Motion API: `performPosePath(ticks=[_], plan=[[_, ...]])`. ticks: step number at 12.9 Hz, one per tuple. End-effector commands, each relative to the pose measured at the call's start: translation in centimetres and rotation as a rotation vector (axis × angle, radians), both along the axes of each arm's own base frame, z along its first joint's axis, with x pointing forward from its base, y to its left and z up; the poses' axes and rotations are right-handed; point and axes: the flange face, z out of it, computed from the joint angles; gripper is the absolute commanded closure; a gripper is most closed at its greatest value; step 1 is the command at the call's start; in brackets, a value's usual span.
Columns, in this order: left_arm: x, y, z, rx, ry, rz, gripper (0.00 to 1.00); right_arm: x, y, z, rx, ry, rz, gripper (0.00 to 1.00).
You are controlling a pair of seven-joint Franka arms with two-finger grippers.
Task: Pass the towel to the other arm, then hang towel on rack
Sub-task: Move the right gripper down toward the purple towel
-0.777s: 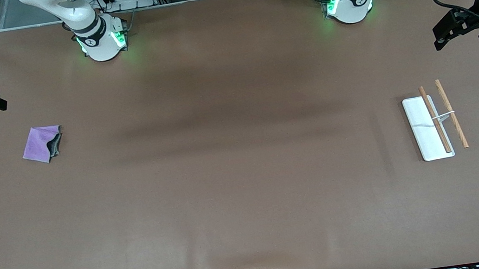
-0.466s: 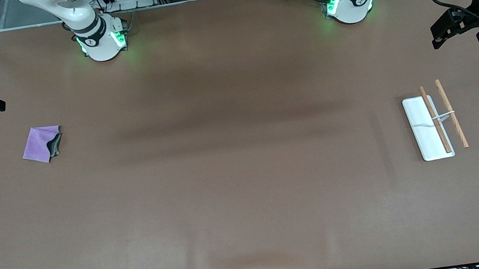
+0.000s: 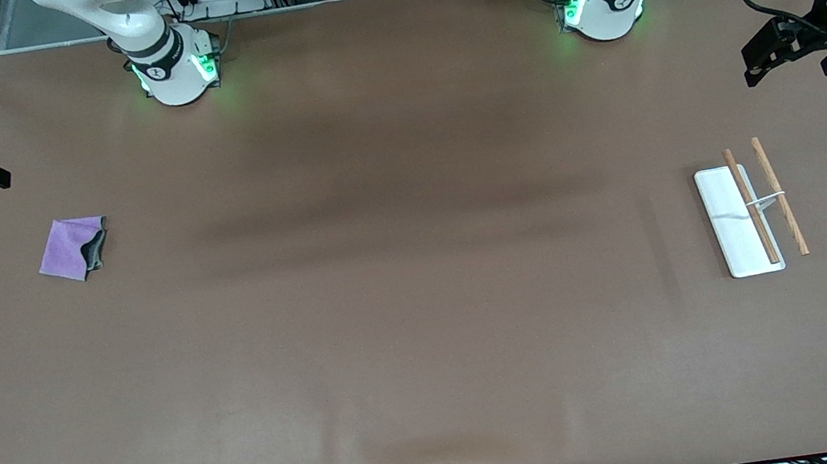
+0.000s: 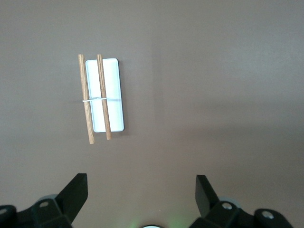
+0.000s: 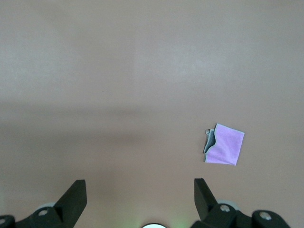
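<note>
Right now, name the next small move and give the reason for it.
Probably bring the right gripper over and down toward the towel. The towel lies flat on the table at the right arm's end, untouched, with one edge folded up. Both grippers are open and empty, and the left gripper waits over the rack's end.

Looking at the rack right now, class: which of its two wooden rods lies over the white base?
On the rack, the rod toward the right arm's end of the table lies over the white base; the other rod runs alongside, off the base, above bare table.
</note>
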Motion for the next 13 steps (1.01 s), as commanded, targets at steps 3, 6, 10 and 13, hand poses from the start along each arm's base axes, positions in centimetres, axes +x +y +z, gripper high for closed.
performPosePath(ticks=[3,6,10,13], plan=[[-0.1,-0.8,1.0,0.009,-0.006,-0.033,0.00,1.4,-2.0,-2.8,-0.006,0.046,-0.028,0.00],[-0.1,-0.9,1.2,0.008,-0.011,-0.036,0.00,3.0,-4.9,-6.8,0.001,0.127,-0.055,0.00],[-0.3,-1.5,1.1,0.012,-0.001,-0.042,0.00,2.1,-10.3,-14.2,0.033,0.276,-0.085,0.00],[-1.1,-1.8,1.5,0.021,0.043,-0.051,0.00,0.6,-13.9,-21.7,0.042,0.290,-0.123,0.00]])
